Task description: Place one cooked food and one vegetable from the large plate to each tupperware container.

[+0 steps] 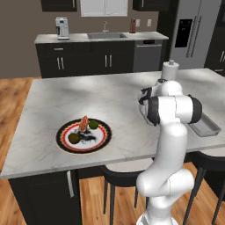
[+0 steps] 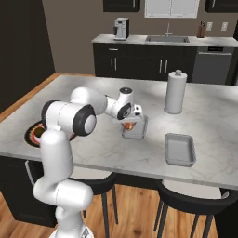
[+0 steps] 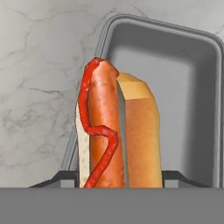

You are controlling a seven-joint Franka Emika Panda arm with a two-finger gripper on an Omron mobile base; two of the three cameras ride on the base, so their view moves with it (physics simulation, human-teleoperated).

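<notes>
Gripping a hot dog [image 3: 116, 131], the gripper [image 2: 129, 123] hung clenched just above the farther tray; hot dog's long axis pointed into the tray, straddling its left rim, large plate [image 1: 83, 135] well apart.

gripper [image 2: 129, 123] lowered, clamped, arm [image 2: 100, 106] extended

Two base cameras stand behind the arm, left and right, looking forward and down across the marble bench [image 1: 110, 101]; both take in the paper-towel roll [image 2: 175, 92]. The hand camera peers close along the tool [image 2: 129, 123] into a grey tray [image 3: 192, 100].
</notes>
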